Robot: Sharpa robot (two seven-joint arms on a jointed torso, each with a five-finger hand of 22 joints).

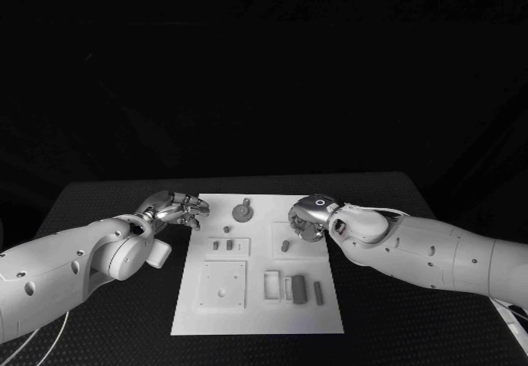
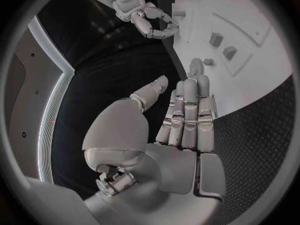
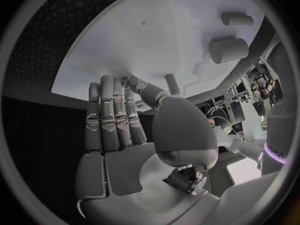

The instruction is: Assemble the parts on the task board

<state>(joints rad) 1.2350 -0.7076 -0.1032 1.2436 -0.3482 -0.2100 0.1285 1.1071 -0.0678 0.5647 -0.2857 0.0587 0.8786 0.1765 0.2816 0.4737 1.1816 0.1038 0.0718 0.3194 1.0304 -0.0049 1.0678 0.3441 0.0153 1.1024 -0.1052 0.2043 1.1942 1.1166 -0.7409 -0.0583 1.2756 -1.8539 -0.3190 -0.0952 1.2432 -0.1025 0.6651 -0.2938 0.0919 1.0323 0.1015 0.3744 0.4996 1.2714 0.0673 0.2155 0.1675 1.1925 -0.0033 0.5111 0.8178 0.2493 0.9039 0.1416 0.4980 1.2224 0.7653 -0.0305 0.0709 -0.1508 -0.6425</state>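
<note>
The white task board [image 1: 259, 267] lies in the middle of the black table. My left hand [image 1: 176, 210] hovers at the board's far left corner with its fingers [image 2: 187, 110] straight, the thumb apart, and nothing in it. My right hand [image 1: 311, 217] hangs over the board's far right part, fingers [image 3: 109, 110] together and holding nothing. A small oblong part [image 1: 285, 245] lies just beyond its thumb [image 3: 147, 90]; whether they touch I cannot tell. A round part with a handle [image 1: 242, 210] and a small peg [image 1: 226, 229] lie between the hands.
Two small pieces [image 1: 228, 245] sit in a shallow recess and a square plate [image 1: 223, 284] lies below them. Grey bars [image 1: 297, 288] lie at the board's near right. Black table [image 1: 110, 198] surrounds the board.
</note>
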